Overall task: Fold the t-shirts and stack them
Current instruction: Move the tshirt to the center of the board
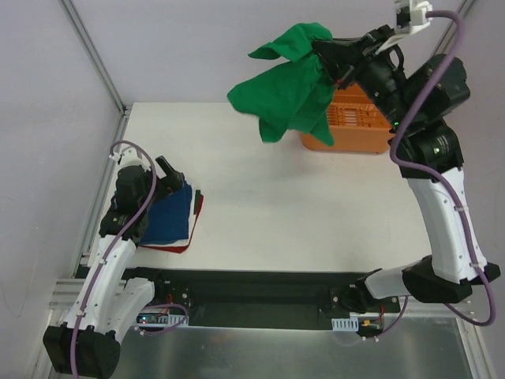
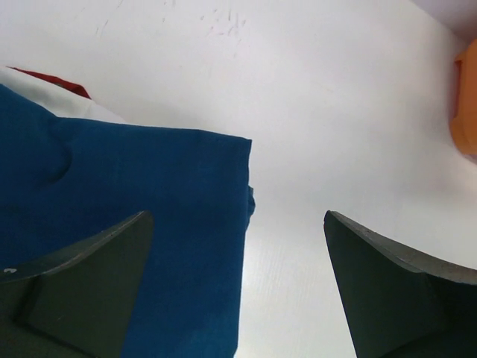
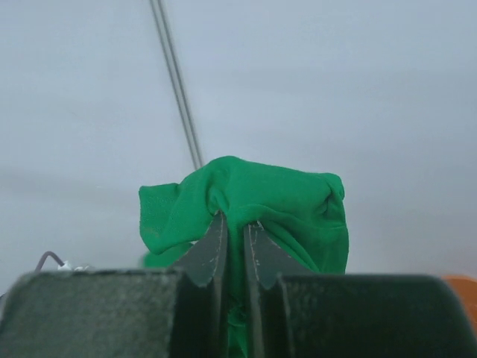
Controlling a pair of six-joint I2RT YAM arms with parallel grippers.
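Observation:
My right gripper (image 1: 330, 57) is shut on the bright green t-shirt (image 1: 286, 88) and holds it bunched high in the air, left of the orange basket. In the right wrist view the green cloth (image 3: 246, 205) is pinched between the two fingers. A folded navy blue t-shirt (image 1: 169, 215) lies at the table's left on a small pile with a red edge (image 1: 170, 248) under it and a dark edge (image 1: 195, 200) at its right. My left gripper (image 1: 169, 175) is open well above the blue shirt (image 2: 127, 216), one finger over the cloth, the other over bare table.
An orange plastic basket (image 1: 351, 126) stands at the back right of the white table (image 1: 300, 213), partly behind the hanging green shirt; its corner shows in the left wrist view (image 2: 466, 104). A metal frame rail runs along the left edge.

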